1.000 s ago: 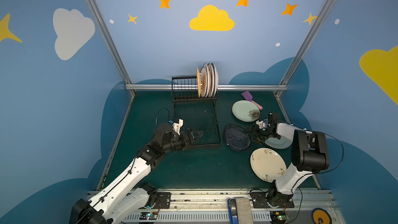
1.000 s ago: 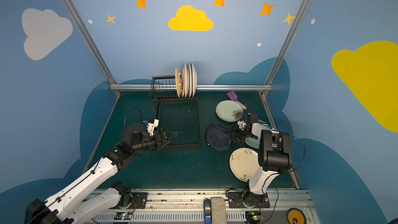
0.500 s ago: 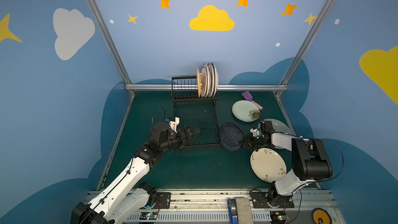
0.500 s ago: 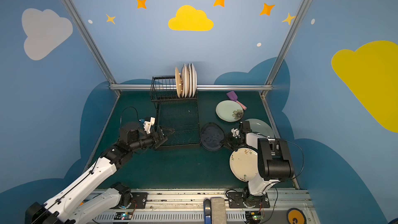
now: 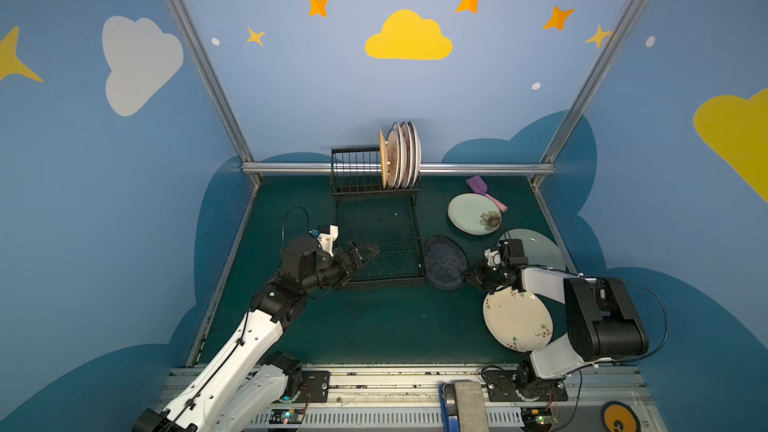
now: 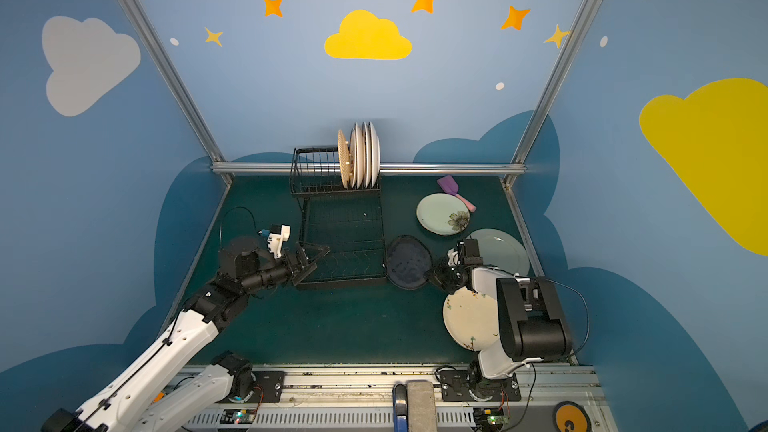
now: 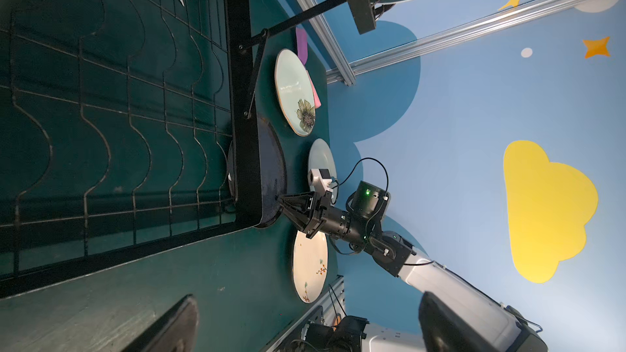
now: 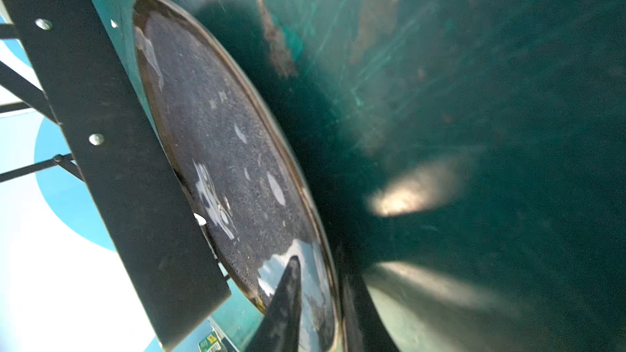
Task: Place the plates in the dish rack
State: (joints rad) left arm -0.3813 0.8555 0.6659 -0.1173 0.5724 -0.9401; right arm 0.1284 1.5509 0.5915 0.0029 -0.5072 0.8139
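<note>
A dark navy plate [image 5: 444, 261] [image 6: 408, 261] lies beside the dish rack [image 5: 376, 238] with one edge against the right rail of the rack's lower tray. My right gripper [image 5: 468, 276] [image 8: 318, 262] is shut on the opposite rim of this plate [image 8: 220, 150], one finger above it and one below. My left gripper [image 5: 365, 251] [image 6: 318, 253] hangs open and empty over the tray's front left corner. Several plates [image 5: 401, 155] stand upright in the rack's upper tier. A pale green flowered plate [image 5: 473, 214], a plain pale green plate [image 5: 540, 247] and a cream floral plate [image 5: 517, 320] lie flat on the mat.
A purple-and-pink spatula [image 5: 482, 189] lies at the back right, partly under the flowered plate. The right arm's elbow [image 5: 602, 317] hangs over the cream plate's right side. Metal frame rails [image 5: 457, 168] and blue walls close off the mat.
My right gripper came off the plain green plate, moved left and closed on the navy plate's rim. The navy plate slid left against the rack. The left arm drew back slightly.
</note>
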